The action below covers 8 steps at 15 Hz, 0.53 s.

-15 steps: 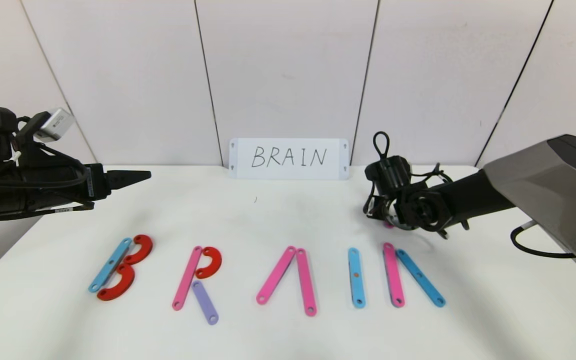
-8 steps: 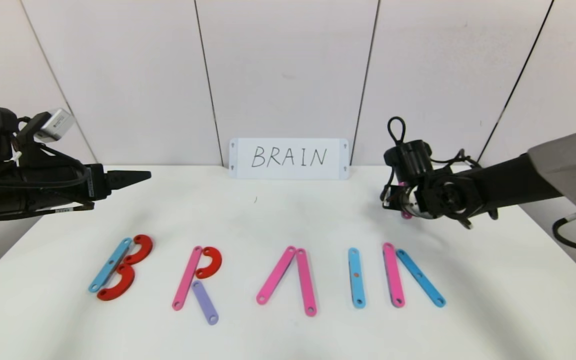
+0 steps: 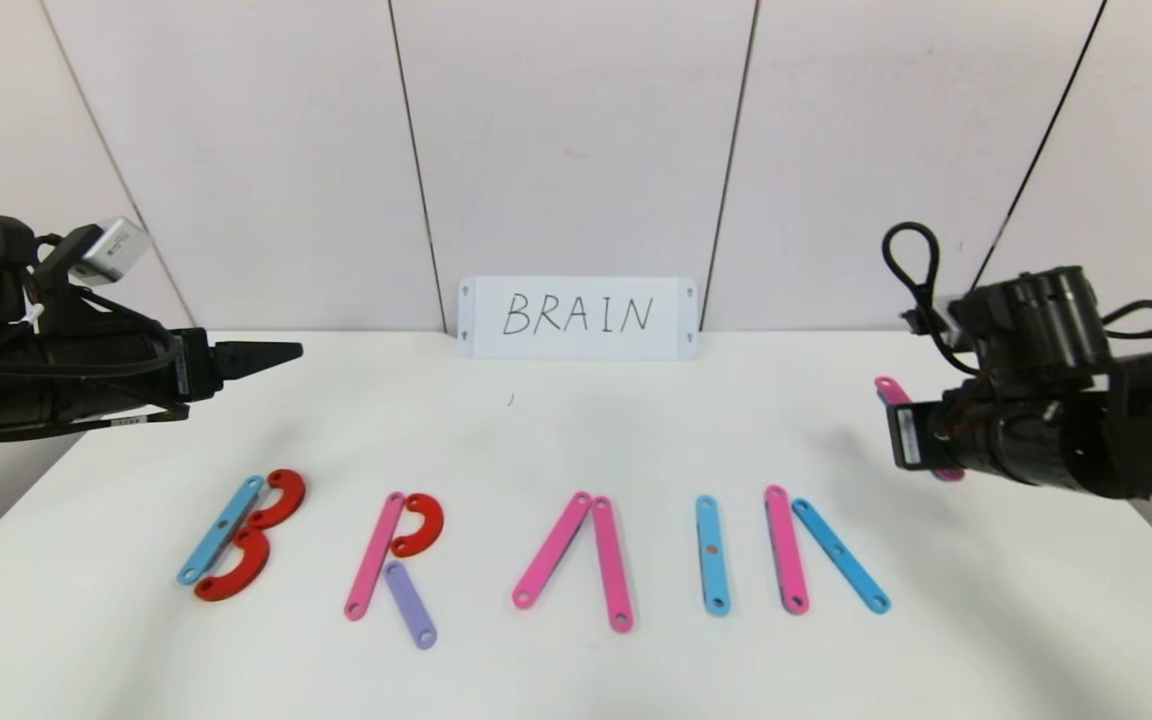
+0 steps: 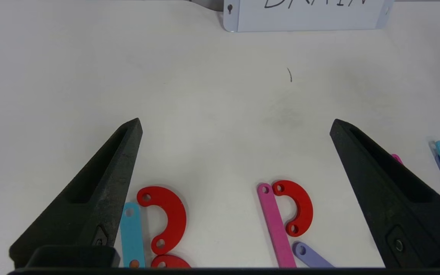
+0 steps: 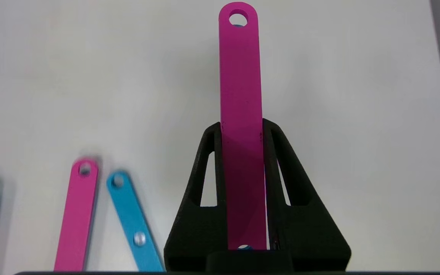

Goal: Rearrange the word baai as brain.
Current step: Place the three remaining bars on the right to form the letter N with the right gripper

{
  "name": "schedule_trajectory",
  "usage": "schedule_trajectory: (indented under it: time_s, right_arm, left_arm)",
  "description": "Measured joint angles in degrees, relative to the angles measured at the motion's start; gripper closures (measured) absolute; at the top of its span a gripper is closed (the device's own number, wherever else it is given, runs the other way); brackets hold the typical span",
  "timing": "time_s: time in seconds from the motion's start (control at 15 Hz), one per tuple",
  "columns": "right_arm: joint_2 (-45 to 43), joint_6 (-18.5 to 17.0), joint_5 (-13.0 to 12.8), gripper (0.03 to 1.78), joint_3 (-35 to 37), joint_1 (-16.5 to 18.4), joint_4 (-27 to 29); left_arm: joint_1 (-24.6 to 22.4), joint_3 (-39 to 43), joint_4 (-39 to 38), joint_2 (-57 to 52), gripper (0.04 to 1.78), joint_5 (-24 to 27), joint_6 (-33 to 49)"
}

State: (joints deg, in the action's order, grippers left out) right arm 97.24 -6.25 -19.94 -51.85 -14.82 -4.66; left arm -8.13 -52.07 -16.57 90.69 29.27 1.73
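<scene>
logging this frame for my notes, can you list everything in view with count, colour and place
blue strip: 3, blue, in the B, the I and the N
red curve: 3, red, two in the B, one in the R
pink strip: 4, pink, flat in the R, A (two) and N
purple strip: 1, purple, leg of the R
held pink strip: 1, pink, in the right claw above the table's right side
white card: 1, white, BRAIN handwritten, against the back wall
table: 1, white
left claw: 1, black, open, above the table's left side
right claw: 1, black, shut on the strip
</scene>
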Motion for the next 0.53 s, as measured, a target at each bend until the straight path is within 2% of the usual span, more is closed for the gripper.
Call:
schedule_trajectory:
  time_s: [0.13, 0.27, 0.53]
  right_arm:
    - [-4.7, 0.1, 3.6, 1.51, 6.9, 0.3, -1.0]
    - [-7.4, -1.6, 5.9, 1.51, 12.8, -0.1, -5.8]
    - [-7.7, -4.0, 7.2, 1.51, 19.8, -1.2, -13.9]
  left_arm:
    - [0.0, 0.0, 0.0, -0.1, 0.09, 0.0, 0.0]
    - [0.0, 0.0, 0.0, -0.1, 0.09, 0.0, 0.0]
    - [0.0, 0.1, 0.0, -0.1, 0.09, 0.1, 0.0]
